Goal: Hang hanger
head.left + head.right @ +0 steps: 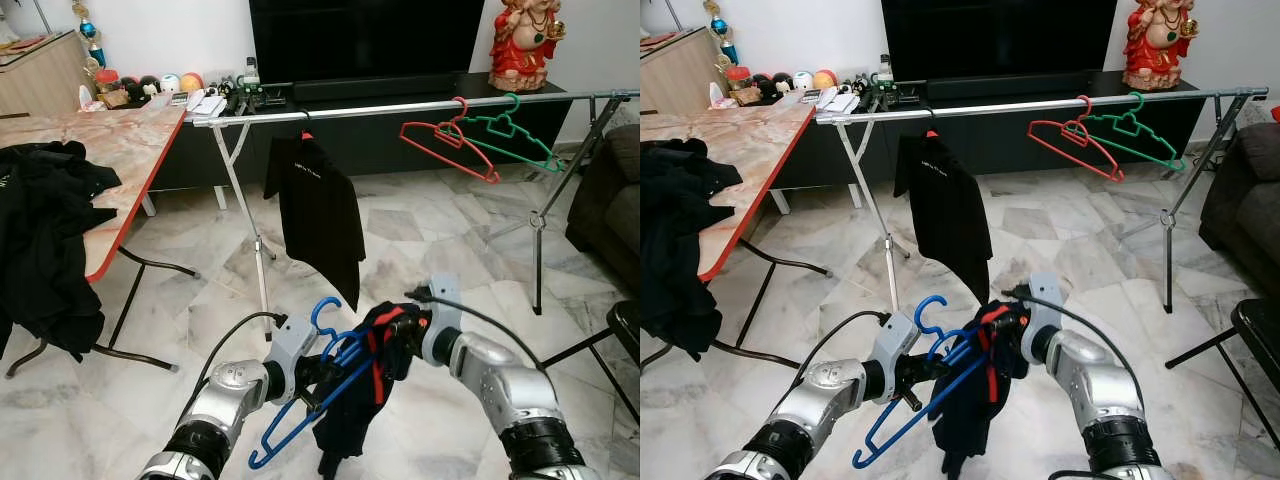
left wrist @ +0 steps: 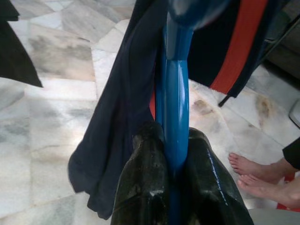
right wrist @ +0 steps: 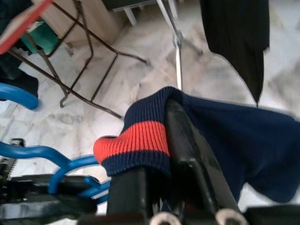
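Note:
My left gripper [image 1: 316, 384] is shut on a blue plastic hanger [image 1: 300, 412], low in front of me; its fingers [image 2: 140, 187] clamp the blue hanger [image 2: 176, 93] bar. My right gripper [image 1: 402, 336] is shut on a navy garment with a red stripe [image 1: 355, 410], which drapes over the hanger's upper part and hangs down. In the right wrist view the garment's ribbed cuff [image 3: 136, 145] wraps one finger [image 3: 185, 140]. Ahead stands a silver clothes rail [image 1: 400, 108] carrying a black shirt [image 1: 320, 215], a red hanger [image 1: 445, 145] and a green hanger [image 1: 515, 135].
A marble-topped table [image 1: 110, 150] with a pile of black clothes [image 1: 45, 240] stands on the left. A dark sofa [image 1: 615, 200] and a black stool [image 1: 625, 330] are on the right. A person's bare feet [image 2: 253, 171] rest on the marble floor nearby.

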Controlling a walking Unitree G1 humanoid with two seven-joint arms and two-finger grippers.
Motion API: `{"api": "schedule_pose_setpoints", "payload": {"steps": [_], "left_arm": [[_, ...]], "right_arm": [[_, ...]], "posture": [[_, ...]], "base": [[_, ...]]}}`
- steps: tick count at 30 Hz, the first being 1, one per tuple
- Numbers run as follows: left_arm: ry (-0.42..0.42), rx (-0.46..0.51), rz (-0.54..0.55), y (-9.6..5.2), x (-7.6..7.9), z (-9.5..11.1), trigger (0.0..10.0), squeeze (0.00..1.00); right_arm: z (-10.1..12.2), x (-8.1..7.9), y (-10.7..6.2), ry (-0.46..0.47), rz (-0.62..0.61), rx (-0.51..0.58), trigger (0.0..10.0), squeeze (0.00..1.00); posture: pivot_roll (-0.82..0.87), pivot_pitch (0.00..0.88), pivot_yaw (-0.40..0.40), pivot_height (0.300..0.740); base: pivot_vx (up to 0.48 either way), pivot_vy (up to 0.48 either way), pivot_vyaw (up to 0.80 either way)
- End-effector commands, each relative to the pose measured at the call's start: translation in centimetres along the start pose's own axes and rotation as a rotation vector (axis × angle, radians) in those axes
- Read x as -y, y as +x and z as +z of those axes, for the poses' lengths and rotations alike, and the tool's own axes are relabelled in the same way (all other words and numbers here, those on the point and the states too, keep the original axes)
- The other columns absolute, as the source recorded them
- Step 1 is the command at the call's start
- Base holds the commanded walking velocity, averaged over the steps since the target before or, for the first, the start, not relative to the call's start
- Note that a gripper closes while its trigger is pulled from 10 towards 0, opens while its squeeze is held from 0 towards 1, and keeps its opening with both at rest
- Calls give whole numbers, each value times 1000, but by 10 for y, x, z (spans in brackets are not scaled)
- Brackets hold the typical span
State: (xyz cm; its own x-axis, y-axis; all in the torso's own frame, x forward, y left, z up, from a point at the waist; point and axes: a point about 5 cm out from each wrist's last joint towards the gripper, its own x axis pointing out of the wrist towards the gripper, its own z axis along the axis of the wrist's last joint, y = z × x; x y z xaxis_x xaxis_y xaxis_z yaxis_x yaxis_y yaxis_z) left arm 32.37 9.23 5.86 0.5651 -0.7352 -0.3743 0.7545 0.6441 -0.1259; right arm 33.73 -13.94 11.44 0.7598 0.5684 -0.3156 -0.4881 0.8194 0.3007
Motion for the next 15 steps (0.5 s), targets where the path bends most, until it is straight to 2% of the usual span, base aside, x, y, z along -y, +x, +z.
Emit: {"api": "schedule_pose_setpoints", "payload": {"steps": [1, 6, 8, 11, 15], "left_arm": [[18, -14, 4, 2, -1, 1, 10000, 0], [23, -17, 15, 3, 0, 1, 10000, 0], [28, -13, 37, 3, -1, 2, 10000, 0], [23, -4, 41, 4, -1, 3, 10000, 0], [12, 35, 53, 5, -2, 8, 10000, 0]], "right_arm": [[1, -3, -2, -56, 3, -8, 10000, 0], [7, -9, -4, -36, 9, 10, 10000, 0], [8, -13, -6, -91, 9, -1, 10000, 0], [-1, -7, -6, -192, -19, -50, 10000, 0], [-5, -6, -8, -164, -26, -58, 10000, 0]], "posture": [[-64, 22, 10, 740], [-65, 24, 12, 740], [-68, 24, 12, 740], [-67, 25, 12, 740], [-61, 26, 10, 740]], "base": [[0, 0, 0], [0, 0, 0], [0, 0, 0], [0, 0, 0], [0, 0, 0]]}}
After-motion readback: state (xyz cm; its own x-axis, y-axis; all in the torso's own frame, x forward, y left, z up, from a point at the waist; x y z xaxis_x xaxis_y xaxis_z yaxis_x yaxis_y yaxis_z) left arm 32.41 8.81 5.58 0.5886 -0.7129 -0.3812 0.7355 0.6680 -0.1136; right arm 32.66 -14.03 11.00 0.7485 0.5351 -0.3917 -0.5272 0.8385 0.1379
